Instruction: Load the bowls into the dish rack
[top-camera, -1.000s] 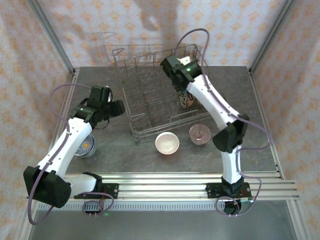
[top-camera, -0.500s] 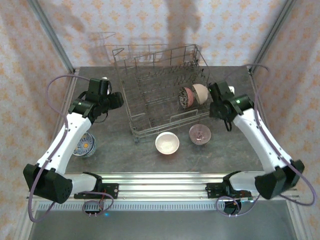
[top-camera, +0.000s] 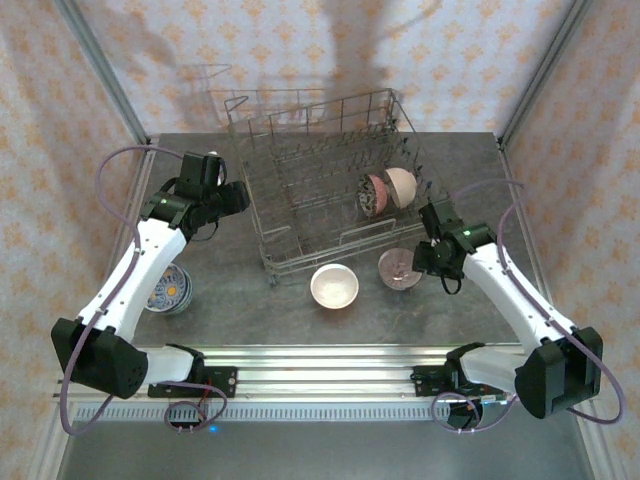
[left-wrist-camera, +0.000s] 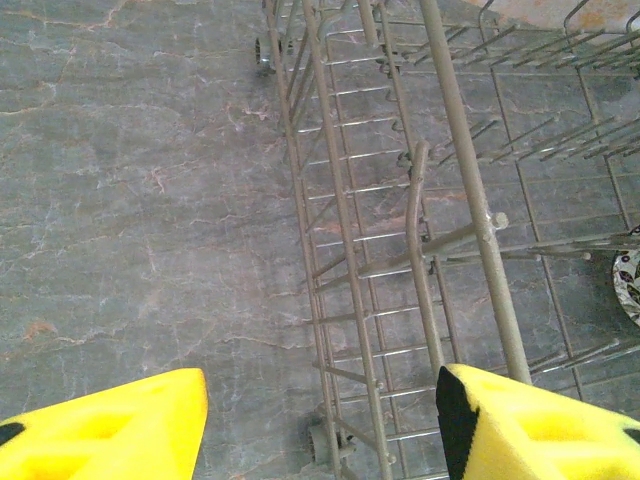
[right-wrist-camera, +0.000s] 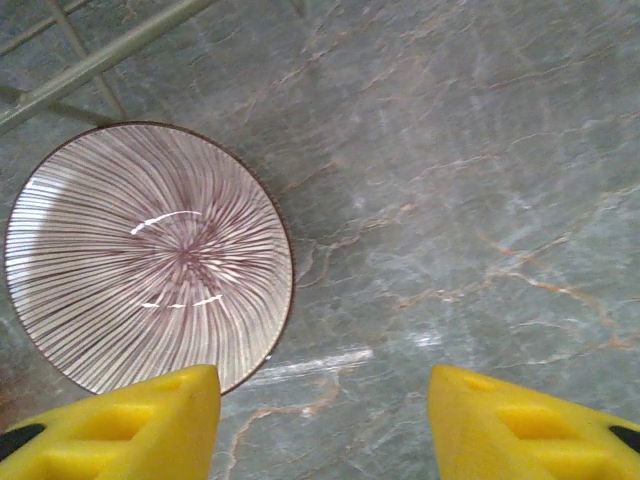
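Marbled table: striped bowl mouth-up (racked bowls on edge); left tool, right tool apart.

No writing, label, brand or number can be read anywhere.

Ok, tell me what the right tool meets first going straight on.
Probably bare tabletop: the right tool points down just beside the purple-striped bowl, whose rim lies close by, so it might clip that.
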